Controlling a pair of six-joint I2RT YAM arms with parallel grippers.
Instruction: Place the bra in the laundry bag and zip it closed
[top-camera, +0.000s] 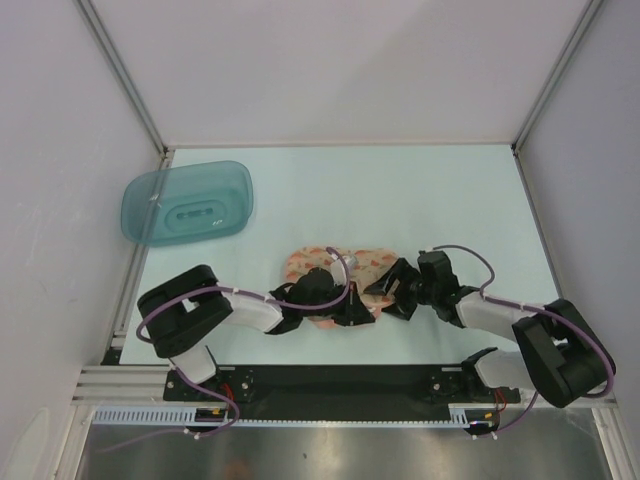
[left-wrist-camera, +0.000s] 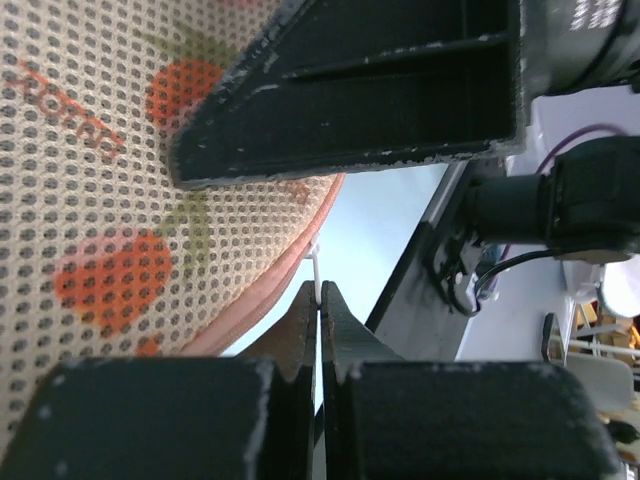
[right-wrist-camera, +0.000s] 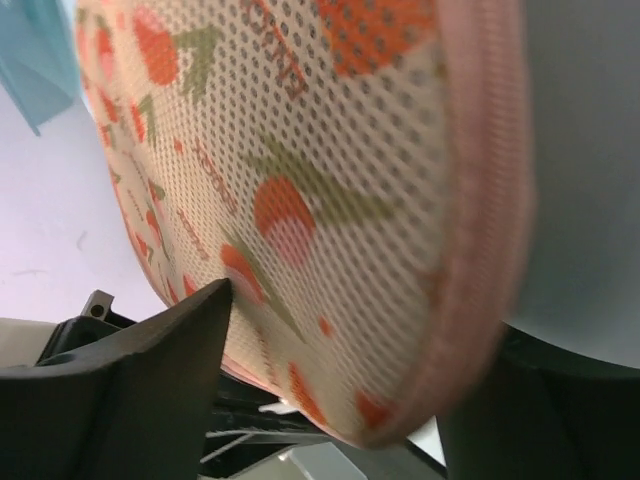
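The peach laundry bag with orange motifs lies near the front middle of the table, folded together. The bra is hidden. My left gripper is at the bag's near edge. In the left wrist view its jaws are shut on a thin white zip pull beside the pink zip rim. My right gripper is at the bag's right side. In the right wrist view it straddles a lobe of the bag, with the left fingertip pressing the mesh and the other finger behind the rim.
A teal translucent tub stands upright at the back left. Metal frame posts and white walls bound the table on the left, right and back. The black base rail runs along the near edge.
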